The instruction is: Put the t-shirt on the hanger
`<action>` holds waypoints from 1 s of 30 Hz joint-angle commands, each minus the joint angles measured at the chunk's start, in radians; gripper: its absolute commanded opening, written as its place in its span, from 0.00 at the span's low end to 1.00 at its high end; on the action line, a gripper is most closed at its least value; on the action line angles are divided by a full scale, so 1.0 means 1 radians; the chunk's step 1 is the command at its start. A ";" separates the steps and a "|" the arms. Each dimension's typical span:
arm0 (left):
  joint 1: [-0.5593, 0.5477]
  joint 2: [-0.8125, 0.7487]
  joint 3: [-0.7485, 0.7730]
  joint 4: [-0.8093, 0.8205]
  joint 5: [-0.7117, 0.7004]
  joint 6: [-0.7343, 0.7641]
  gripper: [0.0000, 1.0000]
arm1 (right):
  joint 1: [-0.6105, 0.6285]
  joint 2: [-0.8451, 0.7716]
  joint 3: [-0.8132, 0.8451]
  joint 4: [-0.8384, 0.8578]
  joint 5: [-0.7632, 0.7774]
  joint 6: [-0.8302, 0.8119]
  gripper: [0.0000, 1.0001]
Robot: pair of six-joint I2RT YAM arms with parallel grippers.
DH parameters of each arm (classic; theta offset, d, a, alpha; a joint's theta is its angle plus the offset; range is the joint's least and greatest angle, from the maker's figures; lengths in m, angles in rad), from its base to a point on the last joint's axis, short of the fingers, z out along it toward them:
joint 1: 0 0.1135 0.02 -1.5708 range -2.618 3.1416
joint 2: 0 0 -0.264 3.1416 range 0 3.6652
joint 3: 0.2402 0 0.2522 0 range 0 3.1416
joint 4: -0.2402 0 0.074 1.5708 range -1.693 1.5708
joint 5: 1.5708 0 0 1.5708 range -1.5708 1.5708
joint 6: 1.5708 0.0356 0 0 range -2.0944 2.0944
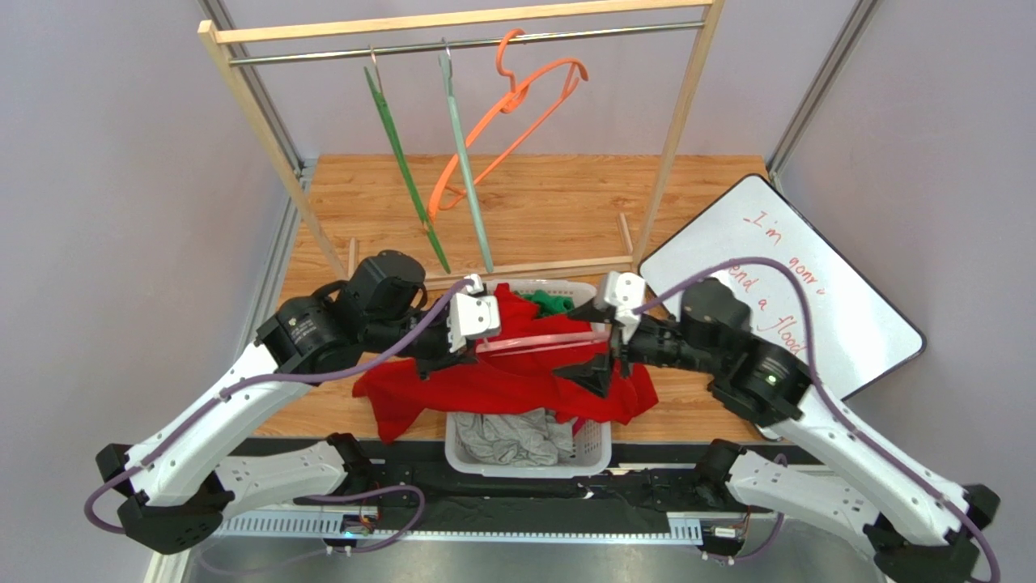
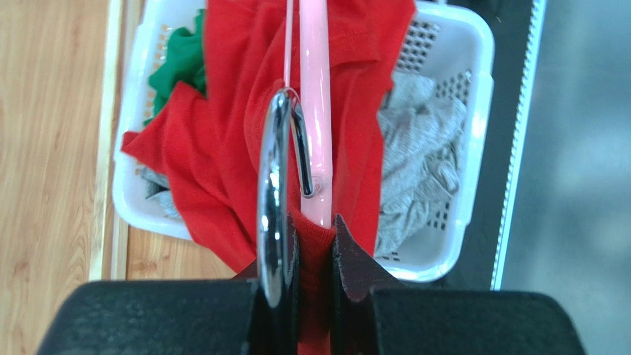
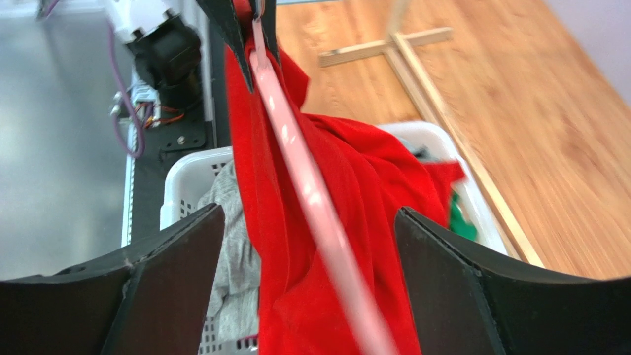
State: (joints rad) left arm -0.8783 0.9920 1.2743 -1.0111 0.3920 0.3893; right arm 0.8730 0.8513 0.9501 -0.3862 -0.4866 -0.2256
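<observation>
The red t-shirt (image 1: 486,389) hangs over the basket, draped along the pale pink hanger (image 1: 541,345), which spans between both grippers. In the left wrist view my left gripper (image 2: 315,244) is shut on the red collar of the t-shirt (image 2: 237,133). The hanger's pink bar (image 2: 315,111) comes out of that collar, and its metal hook (image 2: 272,185) lies against the left finger. My right gripper (image 3: 309,211) stands wide open, its fingers on either side of the hanger (image 3: 304,177) and the cloth (image 3: 355,192), touching neither.
A white basket (image 1: 596,450) below holds a grey garment (image 1: 511,437) and a green one (image 1: 553,298). Behind stands a wooden rack (image 1: 681,134) with an orange hanger (image 1: 511,115) and two green ones. A whiteboard (image 1: 790,292) lies at the right.
</observation>
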 commanded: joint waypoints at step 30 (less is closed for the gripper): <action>0.087 0.036 0.062 0.167 -0.074 -0.300 0.00 | 0.236 0.049 -0.114 -0.025 0.781 0.285 0.66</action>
State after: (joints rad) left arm -0.8074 1.0256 1.2903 -0.9192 0.3195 0.1284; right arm 1.0931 0.8661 0.8169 -0.4622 0.2131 0.0219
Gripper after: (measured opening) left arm 0.162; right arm 0.659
